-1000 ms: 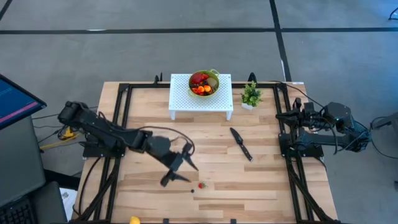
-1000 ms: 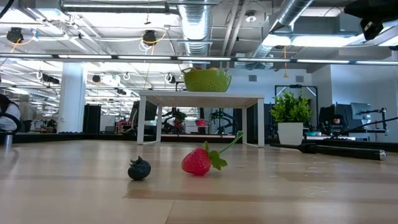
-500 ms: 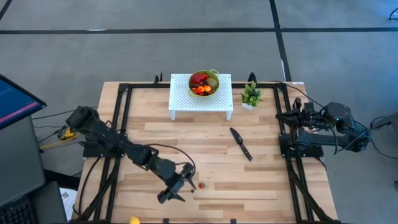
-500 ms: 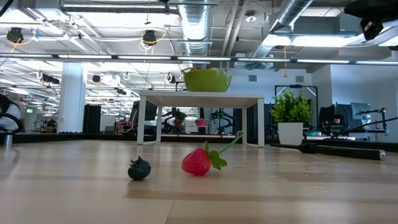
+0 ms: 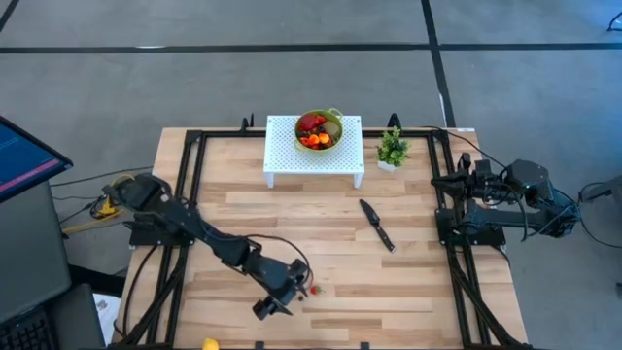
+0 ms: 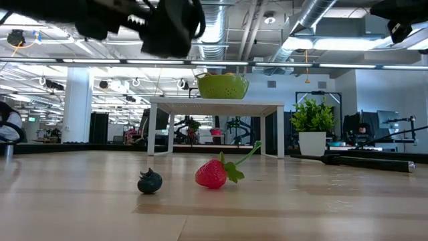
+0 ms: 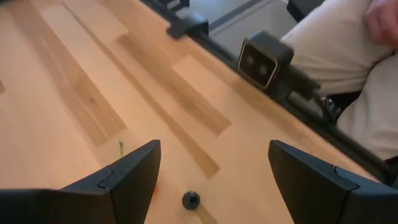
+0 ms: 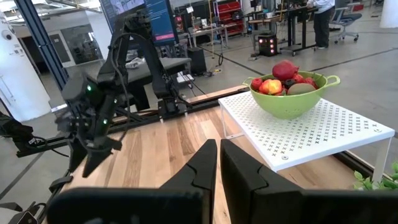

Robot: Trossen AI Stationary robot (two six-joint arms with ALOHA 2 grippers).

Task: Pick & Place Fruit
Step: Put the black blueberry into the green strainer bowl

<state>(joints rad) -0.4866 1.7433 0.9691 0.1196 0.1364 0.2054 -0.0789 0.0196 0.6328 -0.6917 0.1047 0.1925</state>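
Near the desk's (image 5: 408,292) front edge, the left tool (image 5: 284,292) hangs with fingers spread wide and empty above a dark blueberry (image 6: 150,181) and a red strawberry (image 6: 212,174) lying just beside each other. Farther back, a green bowl (image 5: 332,119) of fruit (image 5: 314,130) sits on a white stand (image 5: 282,156). The right tool (image 8: 219,163), closed on nothing, waits at the desk's right side.

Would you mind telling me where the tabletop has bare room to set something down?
Bare wood lies between the knife and the parked right gripper, and ahead of the white stand. Crowded: the near edge, where the open left gripper hovers over strawberry and blueberry.
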